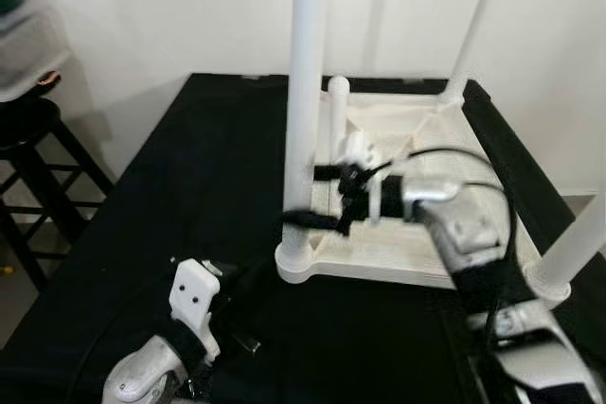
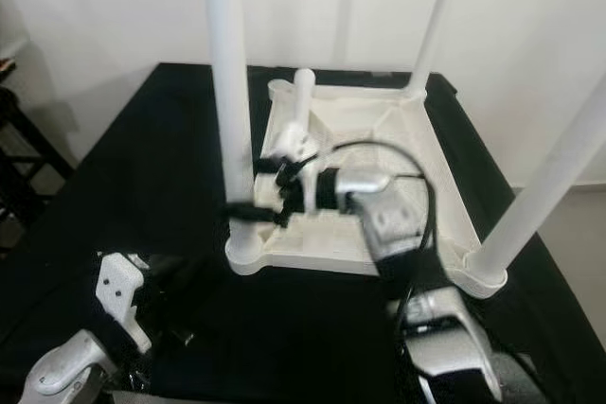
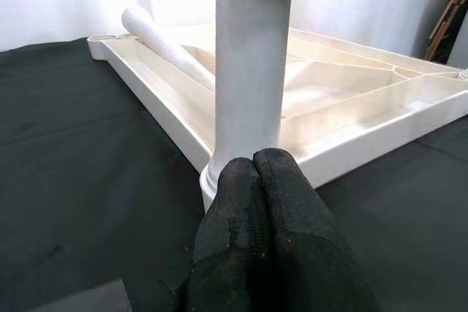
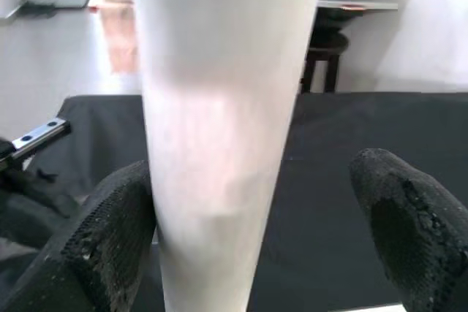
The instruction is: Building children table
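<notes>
While the white plastic children's tabletop (image 1: 393, 234) lies upside down on the black-covered work surface (image 1: 189, 186), I note three legs standing upright in its corner sockets: the near-left leg (image 1: 306, 111), the far-right leg (image 1: 476, 21) and the near-right leg (image 1: 579, 243). A fourth, loose leg (image 3: 164, 45) lies inside the ribbed underside, its end leaning up at the far-left corner.

Right gripper (image 1: 317, 198) reaches across the tabletop to the near-left leg, low on its shaft. In the right wrist view its black fingers (image 4: 110, 246) are spread; the leg touches one finger, with a clear gap to the other, so I log no clamp.

Left gripper (image 3: 256, 173) sits low at the near-left corner, fingertips pressed together, just in front of the base of that leg; I cannot tell whether they touch it.

Beyond the work surface, a dark wooden stool (image 1: 33, 153) stands to the left against the white wall, carrying a clear plastic container (image 1: 28, 49).
</notes>
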Motion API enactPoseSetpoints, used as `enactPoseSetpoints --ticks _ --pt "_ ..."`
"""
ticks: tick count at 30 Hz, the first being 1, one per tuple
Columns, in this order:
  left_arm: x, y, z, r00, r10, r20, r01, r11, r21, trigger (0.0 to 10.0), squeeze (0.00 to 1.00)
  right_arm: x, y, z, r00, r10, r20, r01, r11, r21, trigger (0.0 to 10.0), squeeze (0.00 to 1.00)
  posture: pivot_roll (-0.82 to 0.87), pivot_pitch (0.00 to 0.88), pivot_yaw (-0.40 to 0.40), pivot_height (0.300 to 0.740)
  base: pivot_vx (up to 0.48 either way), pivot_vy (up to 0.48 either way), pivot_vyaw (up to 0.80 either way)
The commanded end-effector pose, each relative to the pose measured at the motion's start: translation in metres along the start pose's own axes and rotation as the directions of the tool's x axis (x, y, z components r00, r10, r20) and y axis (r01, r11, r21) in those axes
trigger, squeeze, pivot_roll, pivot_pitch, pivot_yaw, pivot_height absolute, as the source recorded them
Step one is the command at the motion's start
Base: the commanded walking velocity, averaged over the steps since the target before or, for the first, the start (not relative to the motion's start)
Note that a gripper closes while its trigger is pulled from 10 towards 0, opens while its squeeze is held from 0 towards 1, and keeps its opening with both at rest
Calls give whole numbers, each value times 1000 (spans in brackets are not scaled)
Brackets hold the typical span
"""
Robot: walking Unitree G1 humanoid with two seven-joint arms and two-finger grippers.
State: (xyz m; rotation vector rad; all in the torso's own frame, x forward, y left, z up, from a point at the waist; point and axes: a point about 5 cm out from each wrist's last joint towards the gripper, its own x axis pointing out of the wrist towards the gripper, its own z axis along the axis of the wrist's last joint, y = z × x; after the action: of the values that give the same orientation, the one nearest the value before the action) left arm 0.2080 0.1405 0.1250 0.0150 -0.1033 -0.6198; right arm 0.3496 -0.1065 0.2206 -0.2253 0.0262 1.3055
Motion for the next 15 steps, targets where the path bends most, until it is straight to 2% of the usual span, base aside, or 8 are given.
enactPoseSetpoints --ticks 1,5,6,7,10,15 --pt "0 0 -2 1000 3 -12 -3 1000 5 0 0 2 -2 -3 999 44 11 -44 999 28 10000 0 32 11 -23 740 0 0 0" --pt "0 0 -3 1000 2 -13 -2 1000 4 0 0 3 -5 -2 997 70 28 -71 997 37 10000 0 32 11 -23 740 0 0 0" --pt "0 0 -3 1000 1 -14 -1 1000 4 0 0 3 -5 -3 995 101 24 -102 994 50 2392 0 36 12 -23 740 0 0 0" --pt "-1 0 -3 1000 1 -14 -1 1000 4 0 0 3 -5 -5 991 135 24 -136 989 65 0 0 38 13 -25 740 0 0 0" --pt "-1 -1 -3 1000 1 -15 -1 1000 3 0 0 1 -7 -6 983 178 32 -180 980 86 0 0 36 14 -25 740 0 0 0" --pt "-1 -1 -2 1000 2 -13 -2 1000 2 0 0 -1 -9 -11 989 142 36 -144 987 76 0 0 31 15 -26 740 0 0 0"
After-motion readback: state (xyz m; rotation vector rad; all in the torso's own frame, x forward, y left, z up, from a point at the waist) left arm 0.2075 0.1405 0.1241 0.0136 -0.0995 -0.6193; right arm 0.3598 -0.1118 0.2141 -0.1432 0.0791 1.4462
